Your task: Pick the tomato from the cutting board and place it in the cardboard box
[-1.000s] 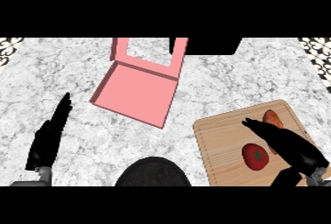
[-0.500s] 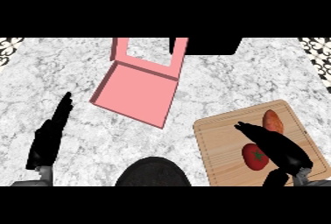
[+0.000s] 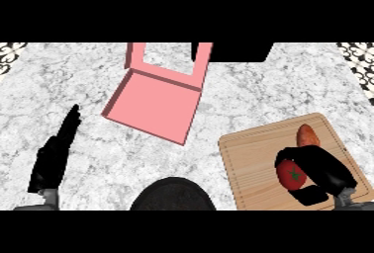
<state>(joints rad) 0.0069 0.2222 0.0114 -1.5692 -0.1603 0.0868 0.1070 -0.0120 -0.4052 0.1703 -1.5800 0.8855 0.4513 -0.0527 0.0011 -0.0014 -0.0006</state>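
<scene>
Tomato [image 3: 291, 175] sits on the cutting board [image 3: 252, 163], near-right part of the counter [image 3: 256, 94], red with a green star-shaped stem mark facing up. Right hand [image 3: 321, 170] is on it: fingers arch over the far and right side, thumb comes round the near side, so the hand is wrapped round the tomato in a grasp. Can't tell if it's lifted off the wood yet; it looks like it rests on the board. Reads as the grasp step, transfer not begun.

Just beyond the hand on the board lies an orange-red elongated vegetable [image 3: 307, 135], close to the fingertips, maybe touching, can't tell. Worth watching when the hand lifts, could get nudged.

Box [image 3: 153, 106] is pink here, not cardboard-brown, lying open on the far-left of the board, well apart from it. Flat tray part angled toward the near side, lid [image 3: 169, 58] flipped up at the far end with a cut-out window. Open side faces up, so a drop from above should work; the carry goes left and away across bare marble.

Left hand [image 3: 55, 158] shows at the near-left edge, fingers straight and released, holding nothing, resting out of the way of the path to the box.

Dark rounded shape [image 3: 174, 193] at the near centre edge, probably the robot's own body.
</scene>
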